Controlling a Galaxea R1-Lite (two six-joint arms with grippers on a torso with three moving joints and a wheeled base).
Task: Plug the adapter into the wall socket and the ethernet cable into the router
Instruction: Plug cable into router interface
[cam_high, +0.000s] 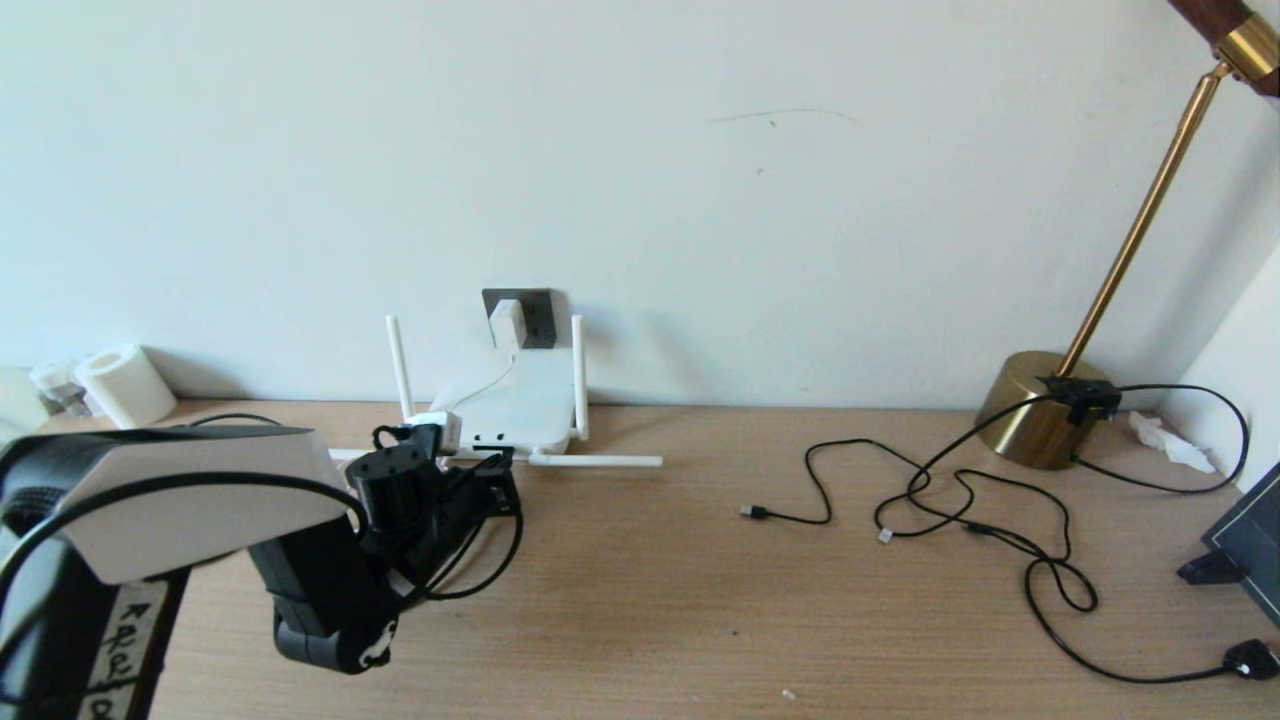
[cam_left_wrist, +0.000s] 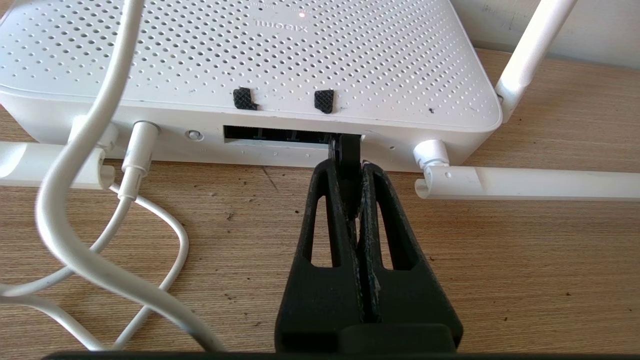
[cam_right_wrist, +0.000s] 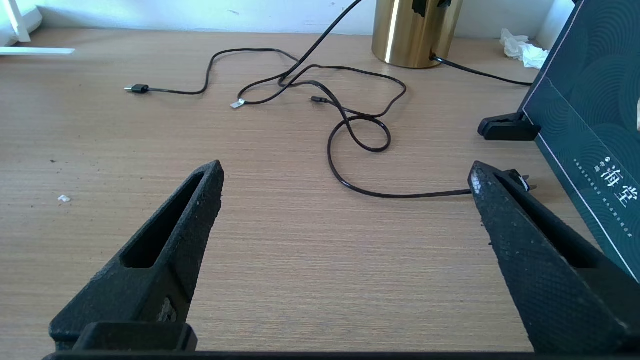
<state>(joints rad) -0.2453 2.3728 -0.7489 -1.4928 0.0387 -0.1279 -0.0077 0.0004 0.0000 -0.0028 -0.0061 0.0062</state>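
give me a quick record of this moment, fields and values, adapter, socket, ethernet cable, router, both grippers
adapter: plugged into the wall socket, its thin white cord running down to the router
router: on the desk below the socket, two antennas up, two lying flat
ethernet cable: black plug pinched in the left gripper, at the router's port row; seating not visible
left gripper: shut on the plug, at the router's front edge
right gripper: open, empty, above bare desk near loose thin black cables

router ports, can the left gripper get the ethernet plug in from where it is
Probably yes: the left gripper, shut on the ethernet plug, sits at the router port row with nothing between them.
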